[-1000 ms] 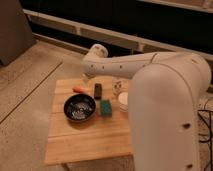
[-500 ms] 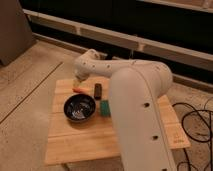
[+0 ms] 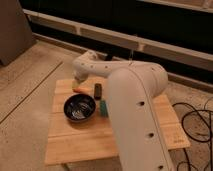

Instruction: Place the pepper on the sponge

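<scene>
The pepper [image 3: 79,89] is a small orange-red piece lying on the wooden table [image 3: 85,142] near its back left corner. My gripper [image 3: 76,82] hangs right above it, pointing down and open, at the end of the white arm that reaches in from the right. The sponge [image 3: 103,106], a flat teal block, lies just right of the black bowl, and its right side is hidden behind my arm. Nothing is held.
A round black bowl [image 3: 80,107] sits in front of the pepper. A small dark brown bottle [image 3: 98,90] stands between pepper and sponge. My bulky white arm [image 3: 137,110] covers the table's right half. Black cables [image 3: 196,120] lie on the floor at right.
The arm has swung left across the back of the table, bringing the gripper from the middle rear down over the pepper. The objects on the table have not moved.
</scene>
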